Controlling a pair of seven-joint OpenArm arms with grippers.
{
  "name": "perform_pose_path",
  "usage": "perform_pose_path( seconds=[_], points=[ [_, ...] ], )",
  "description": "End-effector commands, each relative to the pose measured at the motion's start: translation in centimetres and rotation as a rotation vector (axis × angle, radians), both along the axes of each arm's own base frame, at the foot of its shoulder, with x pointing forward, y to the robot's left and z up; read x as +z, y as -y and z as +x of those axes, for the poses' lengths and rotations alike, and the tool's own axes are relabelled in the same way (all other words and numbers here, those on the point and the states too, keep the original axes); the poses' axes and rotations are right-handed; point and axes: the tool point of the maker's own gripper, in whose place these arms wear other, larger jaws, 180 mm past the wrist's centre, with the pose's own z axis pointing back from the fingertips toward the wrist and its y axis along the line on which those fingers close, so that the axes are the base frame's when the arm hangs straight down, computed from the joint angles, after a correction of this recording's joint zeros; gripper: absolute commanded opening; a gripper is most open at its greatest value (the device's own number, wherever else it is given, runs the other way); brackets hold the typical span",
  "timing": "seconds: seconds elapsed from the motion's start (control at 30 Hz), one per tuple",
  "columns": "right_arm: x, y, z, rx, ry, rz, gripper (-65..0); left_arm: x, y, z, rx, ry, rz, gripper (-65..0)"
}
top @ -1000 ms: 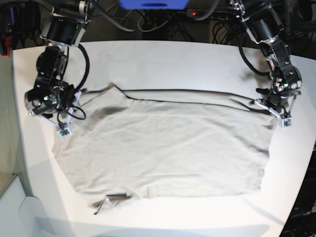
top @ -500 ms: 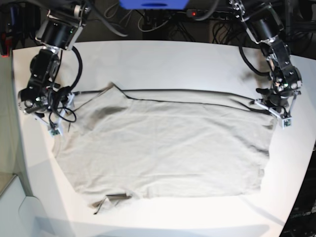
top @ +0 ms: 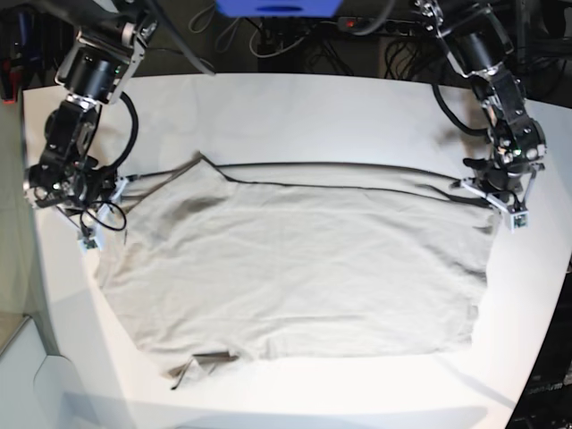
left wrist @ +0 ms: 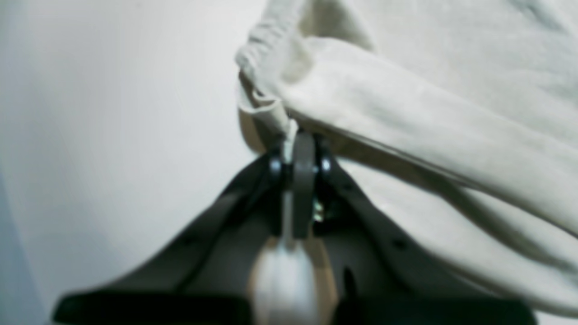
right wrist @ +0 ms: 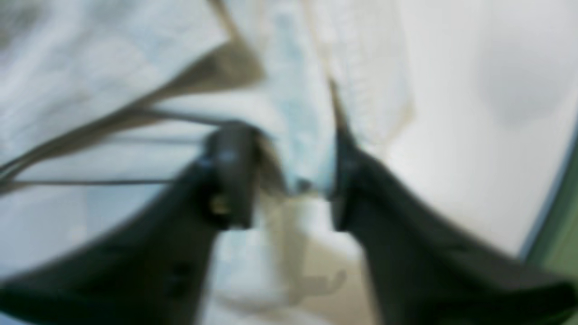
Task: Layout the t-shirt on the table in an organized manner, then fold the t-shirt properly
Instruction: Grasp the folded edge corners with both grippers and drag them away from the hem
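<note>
T-shirt (top: 299,268) is spread mostly flat across the middle of the white table (top: 295,112), w/ one sleeve poking out at the near edge and the upper long edge folded over a bit.

Going left to right in the base view: our right claw (top: 96,228) sits at the shirt's left end, right by the sleeve. Wrist cam is blurry, but we can see the two fingers (right wrist: 230,174) standing apart w/ a bunched strip of fabric between them, so partly open around cloth; can't tell if it actually pinches anything.

Far right end, our left claw (top: 502,207) is at the shirt's upper right corner. Its wrist cam shows the tips clenched tight on a gathered hem edge, fabric draping off to the right.
</note>
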Motion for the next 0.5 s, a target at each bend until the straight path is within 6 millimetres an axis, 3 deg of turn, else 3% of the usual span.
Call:
perform_pose_path(
  seconds=[0.0, 0.07, 0.2, 0.47],
  points=[
    [-0.2, 1.3, -1.2, 0.007, -0.052, -0.055, -52.7, -1.6, -0.3, -2.4, 0.009, -0.118, 0.012, -64.5],
    [-0.6, 1.3, -1.7, 0.007, -0.066, -0.055, -65.0, -1.9, -0.3, -2.7, 0.009, -0.126, 0.012, -64.5],
    [-1.1, 1.6, -3.0, 0.004, -0.087, -0.061, -65.0, -1.9, -0.5, -3.7, 0.011, -0.164, 0.014, -64.5],
    [2.2, 3.0, -4.6, 0.011, -0.014, -0.176, -65.0, 2.0, -0.5, -5.3, 0.0, -0.156, 0.101, -64.5]
  ],
)
